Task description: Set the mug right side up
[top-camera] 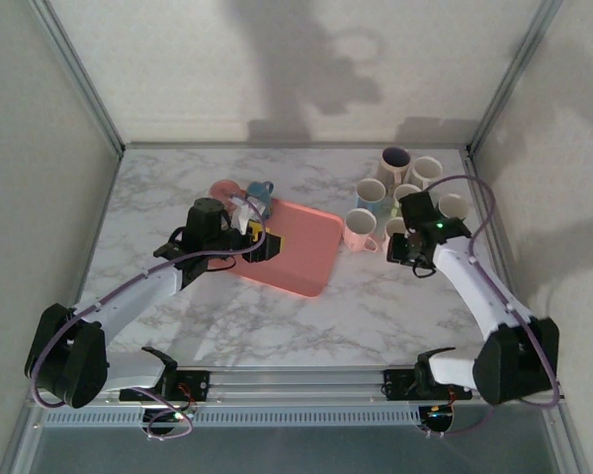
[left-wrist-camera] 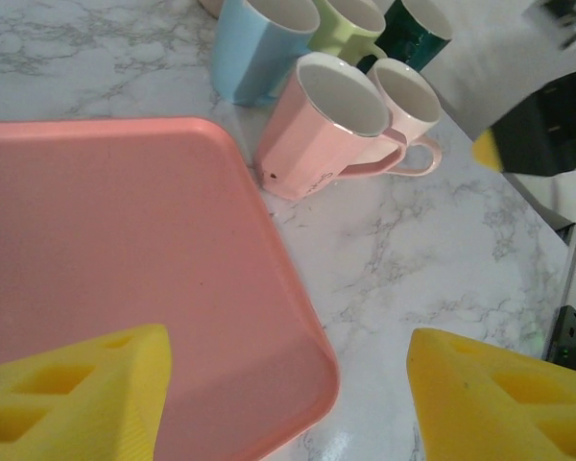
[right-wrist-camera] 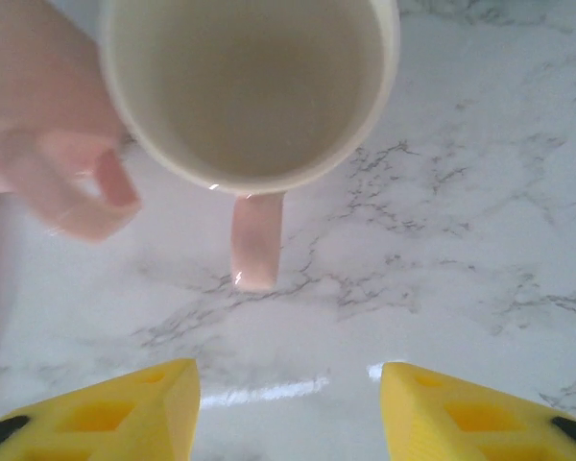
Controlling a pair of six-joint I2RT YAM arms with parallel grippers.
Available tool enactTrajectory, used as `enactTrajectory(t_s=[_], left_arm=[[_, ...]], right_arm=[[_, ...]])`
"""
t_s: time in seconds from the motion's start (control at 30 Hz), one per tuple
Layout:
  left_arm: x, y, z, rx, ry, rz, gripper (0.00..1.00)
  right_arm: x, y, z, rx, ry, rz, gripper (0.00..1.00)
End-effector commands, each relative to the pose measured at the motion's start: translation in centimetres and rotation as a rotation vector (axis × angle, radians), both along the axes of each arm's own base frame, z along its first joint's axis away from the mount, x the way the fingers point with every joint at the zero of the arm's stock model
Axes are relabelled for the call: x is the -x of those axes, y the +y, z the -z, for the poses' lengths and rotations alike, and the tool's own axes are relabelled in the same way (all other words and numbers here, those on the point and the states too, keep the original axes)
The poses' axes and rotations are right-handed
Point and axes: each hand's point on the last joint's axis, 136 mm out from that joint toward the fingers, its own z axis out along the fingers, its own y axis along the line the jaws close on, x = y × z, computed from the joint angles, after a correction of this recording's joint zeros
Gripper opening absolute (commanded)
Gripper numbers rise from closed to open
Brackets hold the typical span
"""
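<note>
Your right claw (right-wrist-camera: 288,384) hangs over the counter (right-wrist-camera: 480,192) on the right side, jaws about half apart and gripping nothing. The mug (right-wrist-camera: 250,86) stands just beyond its fingertips, mouth up, handle pointing at the claw, beside a pink mug (right-wrist-camera: 29,86). The turning looks done, so this is likely the letting-go step: next, back away without clipping the handle. Your left claw (left-wrist-camera: 288,384) hovers wide open and empty over the tray (left-wrist-camera: 125,240).

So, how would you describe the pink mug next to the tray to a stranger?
Start at the pink tray in the middle of the marble table. Right of it stands a cluster of mugs. The pink mug is the one nearest the tray, deeper in colour than the pale mug beside it.
</note>
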Motion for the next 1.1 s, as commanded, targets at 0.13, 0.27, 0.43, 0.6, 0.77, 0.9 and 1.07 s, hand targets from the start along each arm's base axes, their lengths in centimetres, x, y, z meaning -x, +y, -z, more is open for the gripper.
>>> enactTrajectory(t_s=[0.13,0.27,0.43,0.6,0.77,0.9,1.07], left_arm=[[-0.4,0.2,-1.3,-0.007,-0.022,-0.035,0.65],[-1.1,0.9,-1.0,-0.019,-0.009,-0.101,0.64],[-1.3,1.4,-0.5,-0.029,0.016,-0.144,0.64],[-1.5,3.3,-0.1,-0.087,0.039,-0.247,0.63],[-1.9,8.6,1.1,-0.161,0.176,-0.468,0.63],[-1.3,12.6,1.5,-0.198,0.260,-0.611,0.62],[-0.3,16.2,2.2,-0.323,0.332,-0.728,0.60]], right_arm=[[2.7,2.6,-4.7,-0.163,-0.009,-0.158,0.53],[2.4,3.9,-5.6,-0.225,-0.029,-0.191,0.52],[2.1,4.6,-5.5,-0.259,-0.026,-0.204,0.52],[1.9,6.2,-5.5,-0.337,-0.003,-0.248,0.52],[1.5,7.1,-5.7,-0.365,0.027,-0.276,0.52],[1.0,7.5,-6.1,-0.361,0.020,-0.288,0.52],[0.5,7.8,-5.5,-0.360,0.036,-0.295,0.52]])
